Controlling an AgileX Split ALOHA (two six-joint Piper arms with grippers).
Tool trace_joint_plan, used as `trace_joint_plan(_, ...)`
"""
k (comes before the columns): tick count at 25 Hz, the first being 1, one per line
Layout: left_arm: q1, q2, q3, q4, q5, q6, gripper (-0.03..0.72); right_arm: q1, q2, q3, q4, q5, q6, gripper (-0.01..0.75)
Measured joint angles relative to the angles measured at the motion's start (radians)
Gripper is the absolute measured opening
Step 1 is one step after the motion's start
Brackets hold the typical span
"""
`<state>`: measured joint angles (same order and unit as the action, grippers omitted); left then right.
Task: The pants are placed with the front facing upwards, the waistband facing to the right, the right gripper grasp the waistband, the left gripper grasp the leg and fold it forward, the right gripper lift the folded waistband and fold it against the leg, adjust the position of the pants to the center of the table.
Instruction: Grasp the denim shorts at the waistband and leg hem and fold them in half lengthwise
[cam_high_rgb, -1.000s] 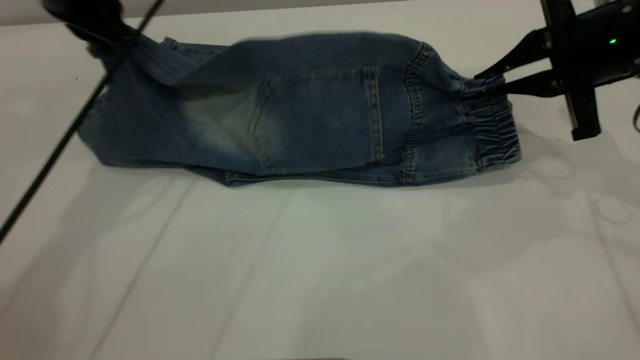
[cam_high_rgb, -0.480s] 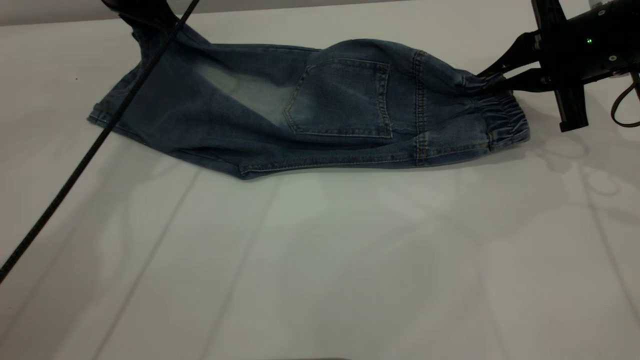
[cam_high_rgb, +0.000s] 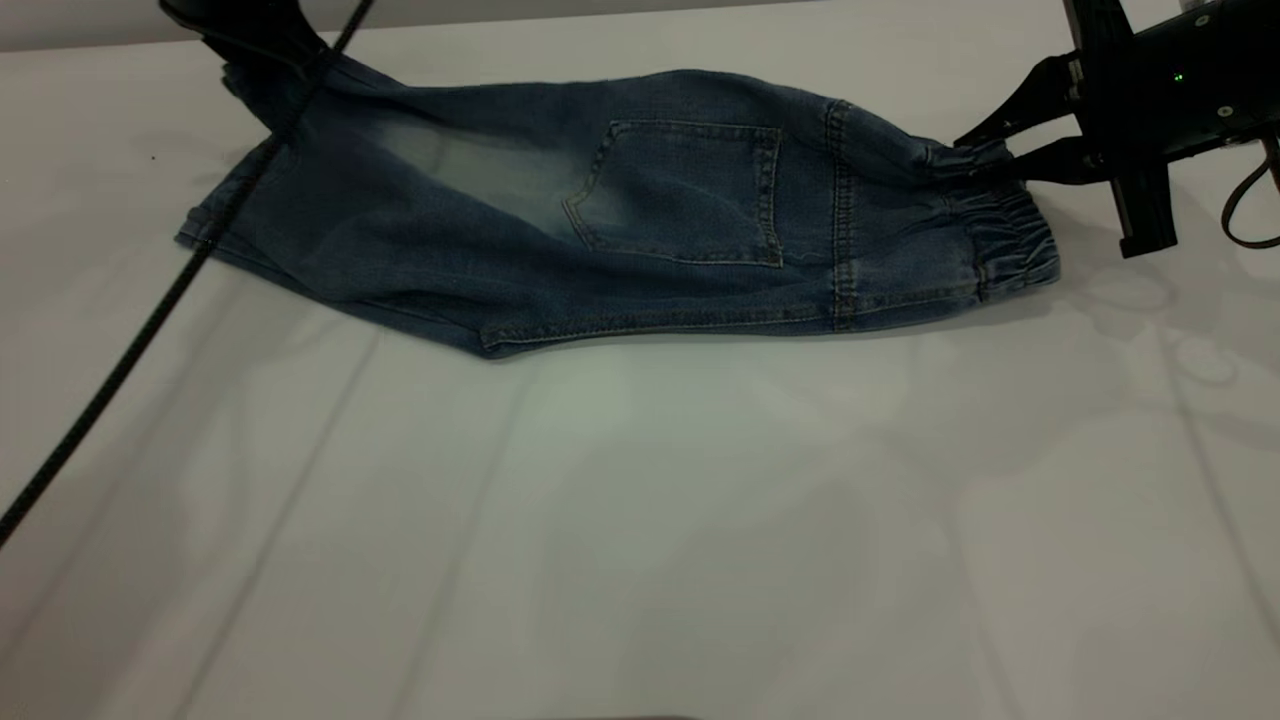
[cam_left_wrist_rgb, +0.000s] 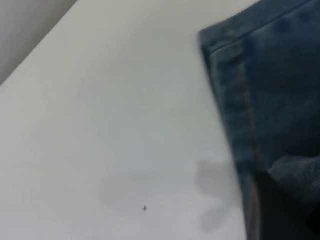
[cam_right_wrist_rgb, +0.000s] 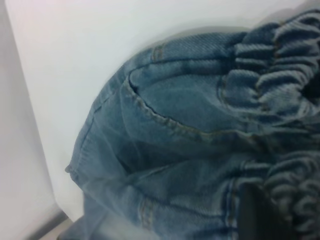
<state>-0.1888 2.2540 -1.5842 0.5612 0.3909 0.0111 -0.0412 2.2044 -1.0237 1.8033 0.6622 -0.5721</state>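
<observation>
The blue denim pants (cam_high_rgb: 620, 220) lie folded lengthwise on the white table (cam_high_rgb: 640, 500), back patch pocket (cam_high_rgb: 685, 190) up. The gathered waistband (cam_high_rgb: 1005, 235) points right. My right gripper (cam_high_rgb: 985, 160) is shut on the waistband's far corner, holding it slightly raised; the ruched band (cam_right_wrist_rgb: 280, 65) shows along the right side of the right wrist view. At the far left my left gripper (cam_high_rgb: 262, 45) is shut on the leg (cam_high_rgb: 270, 110) and holds its end up off the table. The leg hem (cam_left_wrist_rgb: 235, 90) shows in the left wrist view beside a dark finger (cam_left_wrist_rgb: 285, 210).
A black cable (cam_high_rgb: 150, 310) runs diagonally from the left gripper down across the table's left side. The table's far edge (cam_high_rgb: 600, 15) lies just behind the pants. The near half of the table is bare cloth with faint creases.
The upper layer has swung over toward the far side and settled flatter, the pocket shifting right. The left gripper moved right, then back left a little. The right gripper rose slightly with the waistband.
</observation>
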Motion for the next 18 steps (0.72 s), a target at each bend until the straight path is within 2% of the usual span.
trace_joint_plan(2,0.004,0.000,0.000,0.021,0.001,-0.043,0.244,0.000,0.000,0.000,0.001,0.007,-0.051,0.172)
trace_joint_plan(5,0.005,0.000,0.000,0.052,-0.007,-0.138,0.381,0.000,0.000,0.000,0.004,0.034,-0.166,0.283)
trace_joint_plan(9,0.005,-0.003,0.000,0.060,-0.003,-0.282,0.519,-0.001,0.000,0.000,0.004,0.105,-0.333,0.468)
trace_joint_plan(11,0.005,-0.013,0.000,0.060,0.007,-0.305,0.537,-0.001,0.000,0.000,0.003,0.154,-0.374,0.552)
trace_joint_plan(13,0.005,-0.030,0.000,0.061,0.027,-0.311,0.540,-0.001,-0.003,0.000,-0.015,0.201,-0.407,0.600)
trace_joint_plan(16,0.004,-0.060,0.000,0.061,0.058,-0.314,0.531,-0.001,-0.013,-0.001,-0.124,0.260,-0.407,0.612)
trace_joint_plan(18,0.004,-0.073,0.000,0.061,0.072,-0.315,0.520,-0.001,-0.014,-0.001,-0.233,0.283,-0.341,0.598)
